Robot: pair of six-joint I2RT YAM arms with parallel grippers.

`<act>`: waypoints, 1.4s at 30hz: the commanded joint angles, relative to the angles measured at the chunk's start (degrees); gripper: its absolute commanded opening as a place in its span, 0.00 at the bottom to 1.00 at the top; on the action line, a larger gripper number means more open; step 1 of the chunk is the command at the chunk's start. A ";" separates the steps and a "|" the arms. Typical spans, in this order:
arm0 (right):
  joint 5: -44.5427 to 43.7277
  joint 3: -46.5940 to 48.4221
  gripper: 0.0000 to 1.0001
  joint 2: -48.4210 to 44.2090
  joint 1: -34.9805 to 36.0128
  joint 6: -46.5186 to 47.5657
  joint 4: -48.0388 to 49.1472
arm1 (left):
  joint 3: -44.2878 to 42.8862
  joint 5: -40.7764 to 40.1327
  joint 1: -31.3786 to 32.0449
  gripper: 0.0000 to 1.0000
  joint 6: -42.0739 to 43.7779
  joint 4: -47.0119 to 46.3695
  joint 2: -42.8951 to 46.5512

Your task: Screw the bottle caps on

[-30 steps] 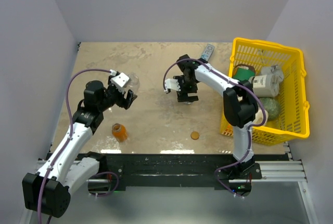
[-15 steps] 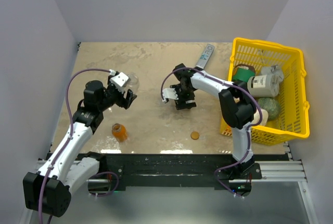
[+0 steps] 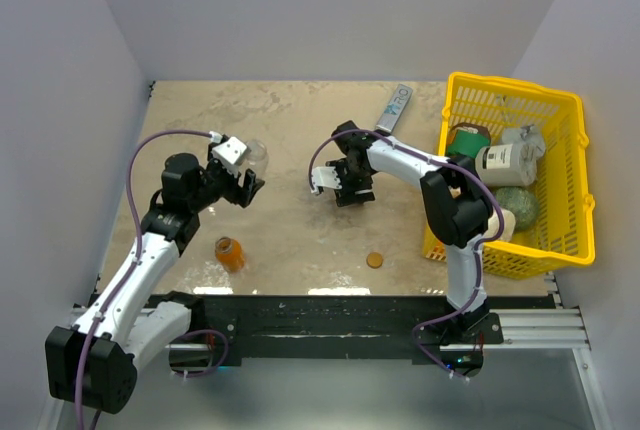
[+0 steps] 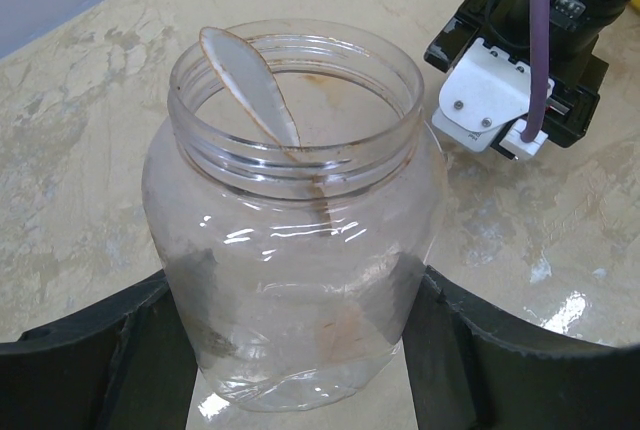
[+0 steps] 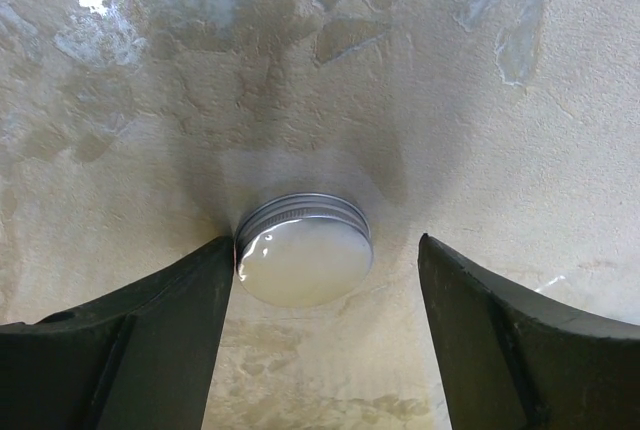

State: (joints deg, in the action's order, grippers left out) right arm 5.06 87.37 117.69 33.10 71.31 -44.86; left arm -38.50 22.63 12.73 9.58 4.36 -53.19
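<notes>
My left gripper (image 3: 243,182) (image 4: 300,355) is shut on the lower body of the clear bottle (image 3: 256,155) (image 4: 295,210), which stands upright with an open mouth. The silver-grey bottle cap (image 5: 305,250) lies flat on the table between the open fingers of my right gripper (image 3: 351,190) (image 5: 325,290). The left finger (image 5: 150,340) touches the cap's edge and the right finger stands apart from it. From above, that gripper hides the cap. The orange bottle (image 3: 230,253) stands capless near the front left. The brownish-orange cap (image 3: 375,260) lies near the front centre.
A yellow basket (image 3: 575,180) at the right holds a green-lidded container, a white one and other items. A grey rectangular bar (image 3: 397,105) lies at the back, left of the basket. White walls enclose the table on three sides.
My right gripper has shifted a little left and nearer, down around the silver cap, and its jaws have narrowed. The left gripper and clear bottle have barely moved.
</notes>
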 commanded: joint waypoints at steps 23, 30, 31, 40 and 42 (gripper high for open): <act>1.87 5.95 0.41 -6.49 -0.23 -5.47 -6.36 | -0.69 6.36 -0.52 0.00 4.18 -1.91 -1.56; 15.93 15.72 0.39 -17.29 -0.49 -17.05 -11.92 | -15.27 10.33 -0.51 0.00 21.52 15.12 -9.29; 18.03 15.81 0.38 -18.27 -0.49 -18.04 -11.83 | -16.59 9.54 -0.51 0.00 22.05 16.02 -11.39; 9.27 7.45 0.62 -12.53 -1.19 -29.10 -1.89 | -19.07 10.50 -0.43 0.00 18.37 14.80 -11.68; 8.74 13.50 0.63 -7.50 -1.90 -34.88 -5.31 | -18.72 10.50 -0.43 0.00 16.87 14.71 -10.71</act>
State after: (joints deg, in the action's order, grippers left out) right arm 18.00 97.36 97.51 32.75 47.64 -48.58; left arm -55.55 31.40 12.40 28.80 19.51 -66.00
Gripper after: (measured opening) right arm 0.618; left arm 0.724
